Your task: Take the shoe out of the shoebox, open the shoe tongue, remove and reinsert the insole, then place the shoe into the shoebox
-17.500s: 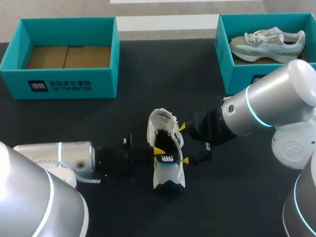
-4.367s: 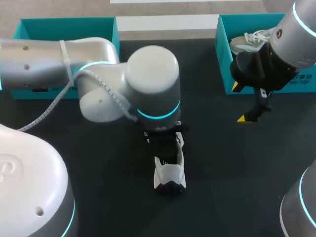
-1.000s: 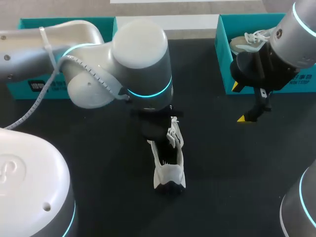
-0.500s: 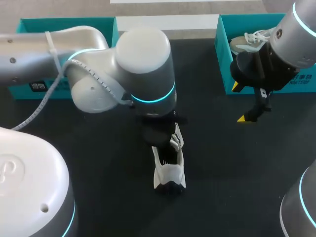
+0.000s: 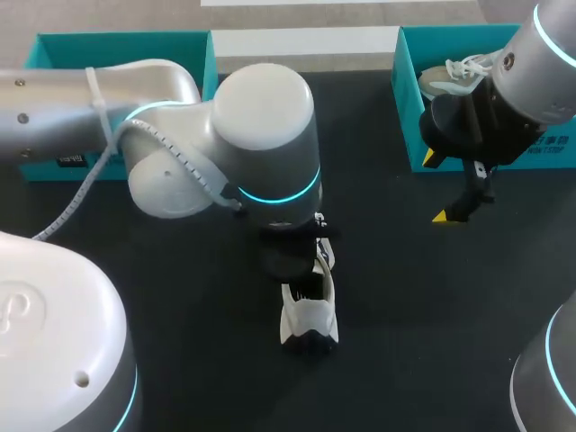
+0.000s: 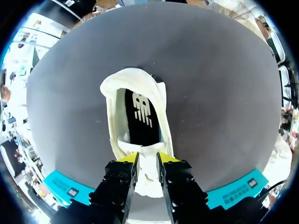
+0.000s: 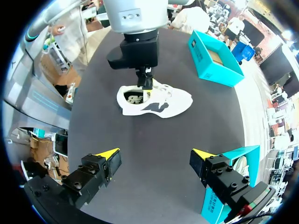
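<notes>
A white shoe (image 5: 309, 313) lies on the black table (image 5: 405, 297), heel toward the front edge. My left arm comes in over it, and its gripper (image 5: 301, 263) is largely hidden under the wrist in the head view. In the left wrist view the left gripper (image 6: 147, 157) is shut on the white tongue (image 6: 148, 169), one yellow tip on each side. Ahead of the tips the shoe mouth (image 6: 122, 84) shows a black insole (image 6: 141, 111) with a white logo. My right gripper (image 5: 439, 187) hangs open by the right shoebox (image 5: 408, 99), holding nothing.
The right teal shoebox holds a second, grey-white shoe (image 5: 461, 74). A teal shoebox (image 5: 126, 38) at the back left is partly hidden by my left arm. From the right gripper (image 7: 154, 153) the shoe (image 7: 161, 100) lies well ahead, with bare table between.
My left wrist has shifted slightly toward the front and right, lower over the shoe, and its fingers have narrowed a little on the tongue. The right arm has risen and moved away from the shoe.
</notes>
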Controlling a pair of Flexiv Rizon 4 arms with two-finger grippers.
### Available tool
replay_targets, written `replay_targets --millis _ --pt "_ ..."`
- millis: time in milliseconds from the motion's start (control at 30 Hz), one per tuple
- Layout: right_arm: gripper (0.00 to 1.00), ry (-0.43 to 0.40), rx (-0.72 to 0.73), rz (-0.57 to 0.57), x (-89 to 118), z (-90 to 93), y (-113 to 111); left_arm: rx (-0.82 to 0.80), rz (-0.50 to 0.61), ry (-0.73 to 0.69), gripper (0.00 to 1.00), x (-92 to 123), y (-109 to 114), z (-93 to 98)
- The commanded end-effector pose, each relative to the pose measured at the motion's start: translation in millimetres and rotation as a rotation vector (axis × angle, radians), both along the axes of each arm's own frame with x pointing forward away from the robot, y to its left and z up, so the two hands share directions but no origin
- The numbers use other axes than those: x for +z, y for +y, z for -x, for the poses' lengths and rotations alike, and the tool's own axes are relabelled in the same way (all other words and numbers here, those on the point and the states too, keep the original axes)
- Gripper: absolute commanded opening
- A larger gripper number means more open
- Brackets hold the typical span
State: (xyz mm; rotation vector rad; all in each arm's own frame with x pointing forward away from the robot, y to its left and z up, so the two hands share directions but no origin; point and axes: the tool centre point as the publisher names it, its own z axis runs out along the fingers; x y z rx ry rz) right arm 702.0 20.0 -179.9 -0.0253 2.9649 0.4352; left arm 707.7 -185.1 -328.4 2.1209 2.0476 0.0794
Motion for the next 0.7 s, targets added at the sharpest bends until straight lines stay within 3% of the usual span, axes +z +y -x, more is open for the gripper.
replay_targets --millis 33,67,200,333,400,467,500,533,700 --pt "1.00 0.003 -0.001 0.003 -1 -1.8 2 0.053 -0.003 0.013 0.30 -5 -2 -2.5" --pt "1.00 0.003 -0.001 0.003 -1 -1.8 2 0.071 -0.008 0.009 0.36 -7 -2 -1.9" --pt "1.00 0.003 -0.001 0.003 -1 -1.8 2 0.158 -0.002 0.038 0.27 -10 1 1.5" --pt "1.00 0.003 -0.001 0.003 -1 -1.8 2 0.316 0.045 0.081 0.21 10 8 0.7" --pt "1.00 0.003 -0.001 0.003 -1 -1.8 2 0.425 0.067 0.095 0.25 20 12 1.7" --pt "1.00 0.003 -0.001 0.003 -1 -1.8 2 0.497 0.094 0.134 0.44 26 15 3.0" --pt "1.00 0.003 -0.001 0.003 -1 -1.8 2 0.503 0.103 0.145 0.79 29 17 4.6" --pt "1.00 0.003 -0.001 0.003 -1 -1.8 2 0.503 0.103 0.145 1.00 29 17 4.6" --pt "1.00 0.003 -0.001 0.003 -1 -1.8 2 0.503 0.103 0.145 1.00 29 17 4.6"
